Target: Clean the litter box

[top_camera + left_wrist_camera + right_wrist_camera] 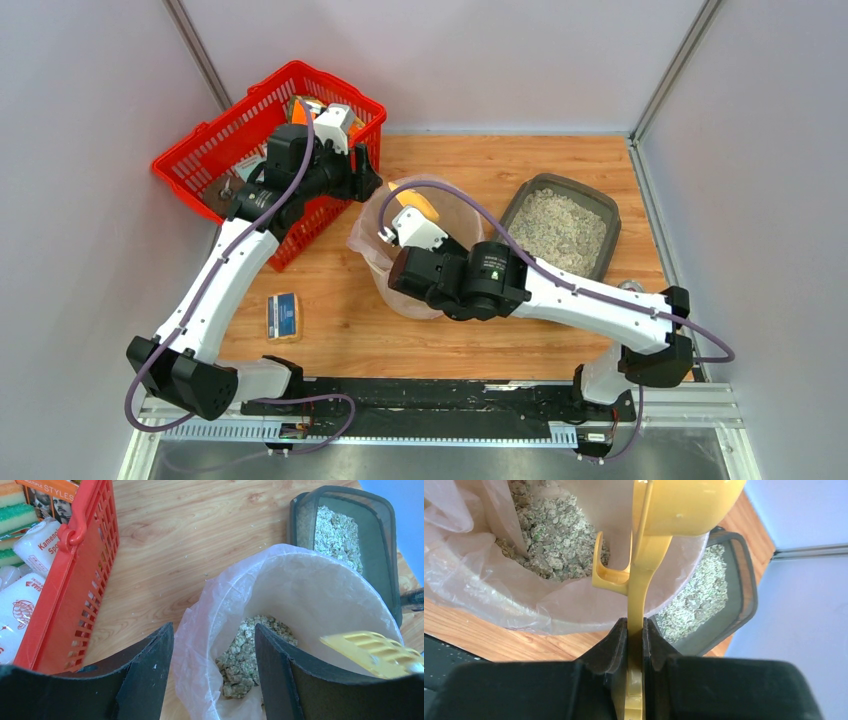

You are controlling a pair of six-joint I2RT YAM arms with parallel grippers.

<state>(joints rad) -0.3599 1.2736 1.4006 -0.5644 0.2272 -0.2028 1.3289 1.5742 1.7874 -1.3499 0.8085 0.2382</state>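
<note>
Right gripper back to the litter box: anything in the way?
Only the rim of the bin. The right gripper holds the scoop over the bin; the litter box sits just beyond. Nothing else visible between.

The bin [320, 590] hides part of the litter box [380, 545].

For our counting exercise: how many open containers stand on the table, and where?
3. The red basket stands far left, the bagged bin in the middle below the yellow scoop, the litter box far right. None seems hidden.
</note>
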